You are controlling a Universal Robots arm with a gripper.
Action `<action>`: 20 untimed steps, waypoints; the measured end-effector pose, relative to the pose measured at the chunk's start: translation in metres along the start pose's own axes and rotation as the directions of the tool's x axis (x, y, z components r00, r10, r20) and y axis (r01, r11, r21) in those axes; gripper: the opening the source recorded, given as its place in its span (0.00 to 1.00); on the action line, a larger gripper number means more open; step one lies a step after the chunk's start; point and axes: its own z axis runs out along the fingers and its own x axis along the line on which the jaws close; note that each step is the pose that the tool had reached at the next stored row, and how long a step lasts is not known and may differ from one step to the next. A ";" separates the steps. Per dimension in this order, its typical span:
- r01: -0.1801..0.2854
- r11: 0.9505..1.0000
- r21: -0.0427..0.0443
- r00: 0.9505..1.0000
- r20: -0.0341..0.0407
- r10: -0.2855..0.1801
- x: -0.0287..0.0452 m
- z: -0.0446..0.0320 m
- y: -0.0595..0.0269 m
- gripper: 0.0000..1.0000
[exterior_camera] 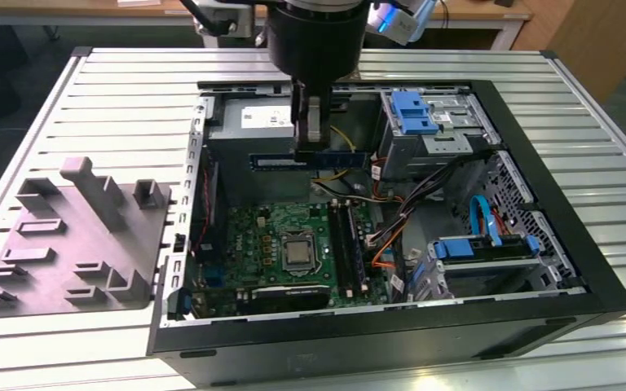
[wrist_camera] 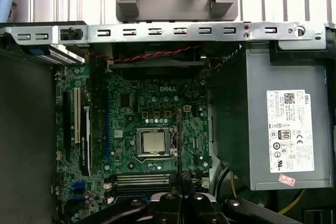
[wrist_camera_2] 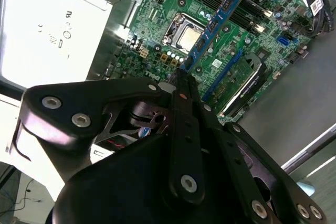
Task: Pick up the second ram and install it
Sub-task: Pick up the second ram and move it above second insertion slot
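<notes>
The second ram [exterior_camera: 280,160] is a long, thin blue stick with a row of small dark chips on its face. The pincer [exterior_camera: 310,149] pinches it at its middle, fingers pressed onto both faces. The stick hangs level inside the open computer case [exterior_camera: 606,293], near the grey power-supply box [exterior_camera: 250,118] and clear above the green motherboard [exterior_camera: 275,236] and its black memory slots [exterior_camera: 344,236]. A white label [wrist_camera: 290,129] with small print and symbols sits on the power-supply box. The case stands on a slatted table [exterior_camera: 128,90].
</notes>
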 end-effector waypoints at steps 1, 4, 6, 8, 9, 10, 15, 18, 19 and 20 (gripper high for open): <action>0.000 1.000 0.000 1.000 0.000 0.000 0.0004 0.0014 -0.0004 0.12; 0.000 1.000 -0.001 1.000 0.000 0.000 0.0016 0.0050 -0.0023 0.12; 0.000 1.000 -0.001 1.000 0.000 0.000 0.0023 0.0070 -0.0042 0.12; 0.000 1.000 -0.002 1.000 0.000 0.000 0.0030 0.0088 -0.0062 0.12; 0.000 1.000 -0.002 1.000 0.000 0.000 0.0034 0.0096 -0.0070 0.12; 0.000 1.000 -0.003 1.000 0.000 0.000 0.0038 0.0105 -0.0078 0.12; 0.000 1.000 -0.003 1.000 0.000 0.000 0.0056 0.0150 -0.0113 0.12; 0.000 1.000 -0.004 1.000 0.000 0.000 0.0069 0.0178 -0.0132 0.12; 0.000 1.000 -0.004 1.000 0.000 0.000 0.0071 0.0189 -0.0137 0.12; 0.000 1.000 -0.004 1.000 0.000 0.000 0.0074 0.0200 -0.0142 0.12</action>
